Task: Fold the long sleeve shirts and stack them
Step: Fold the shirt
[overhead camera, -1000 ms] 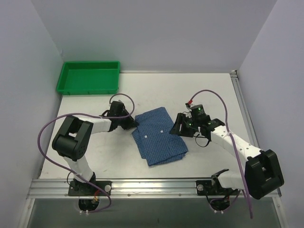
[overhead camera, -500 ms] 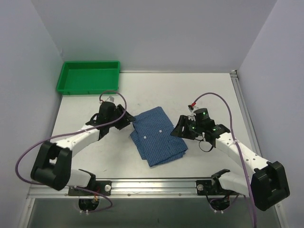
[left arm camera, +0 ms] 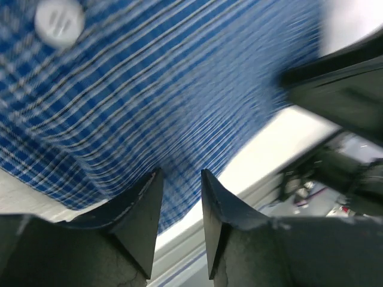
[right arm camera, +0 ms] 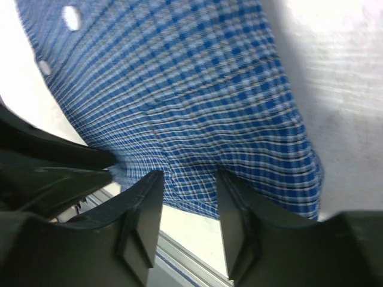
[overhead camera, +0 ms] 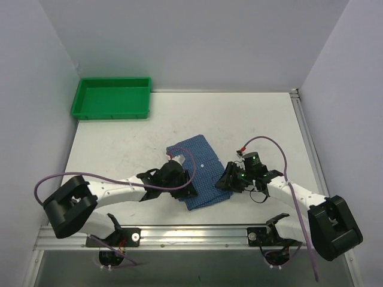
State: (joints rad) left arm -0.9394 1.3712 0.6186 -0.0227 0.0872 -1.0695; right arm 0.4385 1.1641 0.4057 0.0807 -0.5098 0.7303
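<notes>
The long sleeve shirt [overhead camera: 200, 162] is blue fine-checked cloth, folded into a small rectangle and lying flat mid-table with white buttons facing up. My left gripper [overhead camera: 187, 192] sits low at its near left corner. In the left wrist view its jaws [left arm camera: 179, 174] stand apart, the shirt [left arm camera: 149, 89] just beyond the tips and bare table showing between them. My right gripper [overhead camera: 224, 182] is at the shirt's near right edge. Seen from the right wrist, this gripper [right arm camera: 188, 174] is open, and the hem of the shirt [right arm camera: 179, 89] lies at its fingertips without being pinched.
A green plastic tray [overhead camera: 109, 112] stands at the far left corner of the table. A metal rail [overhead camera: 191, 233] runs along the near edge, close behind both grippers. White walls close in on the left, back and right.
My left arm has swung from the shirt's far left edge down to its near left corner. The right gripper has slid nearer along the right edge. The shirt stays folded.
</notes>
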